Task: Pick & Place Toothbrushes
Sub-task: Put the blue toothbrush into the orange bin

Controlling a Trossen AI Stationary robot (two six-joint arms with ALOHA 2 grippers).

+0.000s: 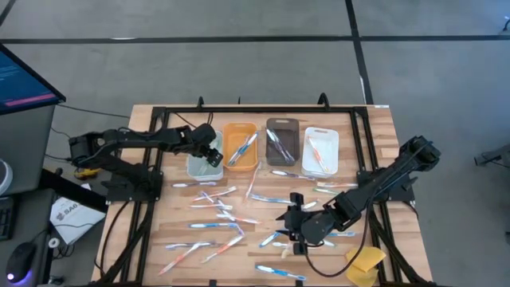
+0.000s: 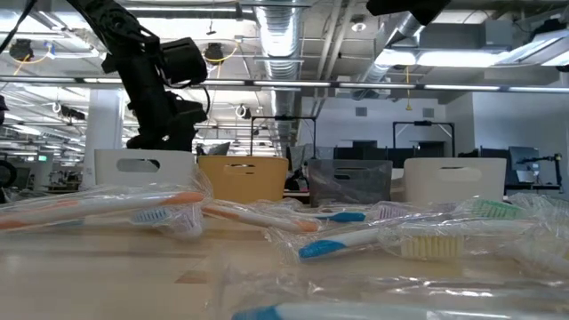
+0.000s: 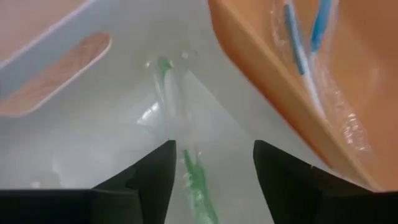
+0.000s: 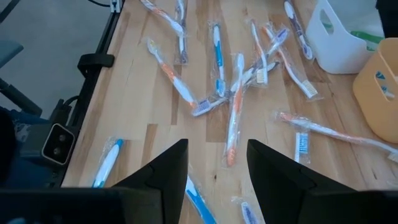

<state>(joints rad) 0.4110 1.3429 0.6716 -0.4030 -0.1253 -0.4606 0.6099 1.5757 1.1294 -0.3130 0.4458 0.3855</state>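
A: High view showed the wooden worktop (image 1: pixel 159 119) as the largest thing, with four bins in a row along its far side: pale bin (image 1: pixel 201 166), orange bin (image 1: pixel 240 146), grey bin (image 1: pixel 281 142), white bin (image 1: pixel 320 151).

B: And strewn below them?

A: Wrapped toothbrushes (image 1: pixel 215 226), scattered loose over the middle and near part of the worktop; a few more lying in the orange, grey and white bins. Yellow lump (image 1: pixel 364 264) at the near right corner.

B: Left end effector?

A: Left end effector (image 1: pixel 213 154) poised over the pale bin, fingers (image 3: pixel 149 180) spread apart, gripping nothing. Left wrist view looked straight down into that bin: one green toothbrush (image 3: pixel 198 180) in clear wrap lying on the bin floor, seen between the fingers, orange bin just beside.

B: Right one?

A: Right end effector (image 1: pixel 292 226) well above the scattered toothbrushes, fingers likewise parted and empty. Right wrist view gave an orange-handled brush (image 4: pixel 234 118) lying ahead of the gap, blue ones nearby.
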